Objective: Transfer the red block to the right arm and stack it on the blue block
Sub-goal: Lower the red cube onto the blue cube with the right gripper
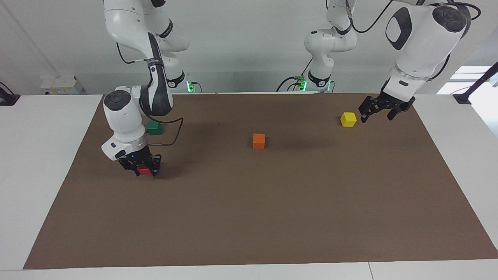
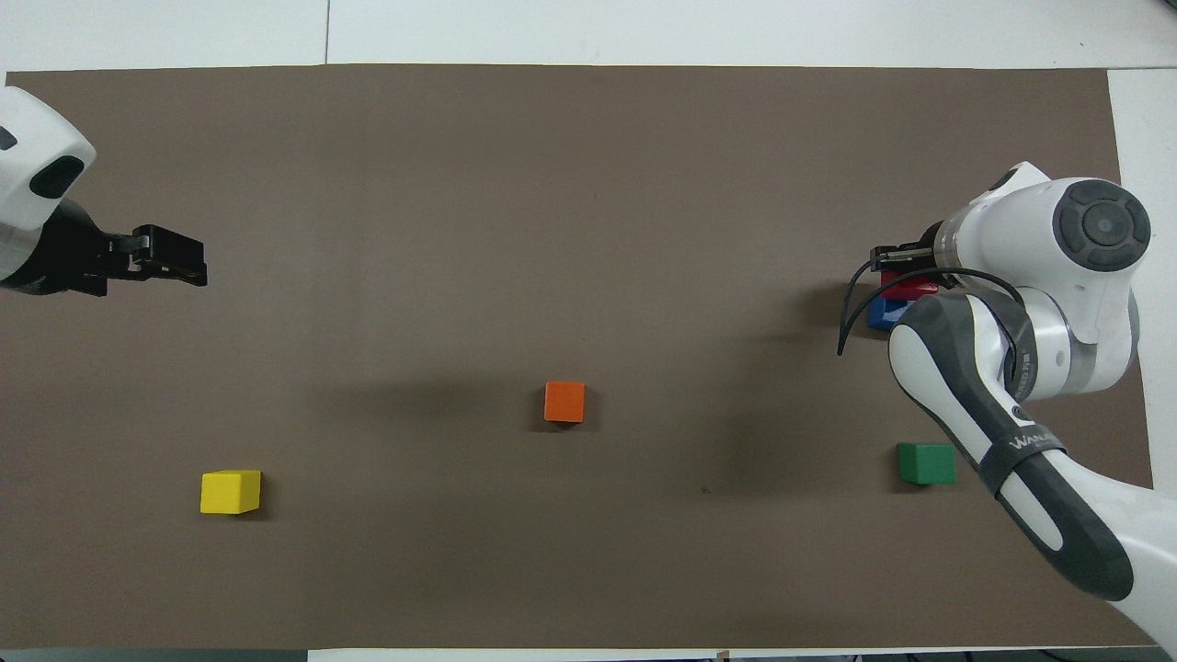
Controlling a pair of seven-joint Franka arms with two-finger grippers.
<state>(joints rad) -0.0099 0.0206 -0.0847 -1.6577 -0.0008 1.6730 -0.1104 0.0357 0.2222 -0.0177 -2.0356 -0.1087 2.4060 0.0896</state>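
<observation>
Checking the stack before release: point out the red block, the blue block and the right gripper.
red block (image 1: 145, 171): facing view, its front face between the fingers.
blue block (image 2: 885, 315): overhead view, visible top corner under the red block.
right gripper (image 1: 141, 166): facing view, midway between fingertips.
</observation>
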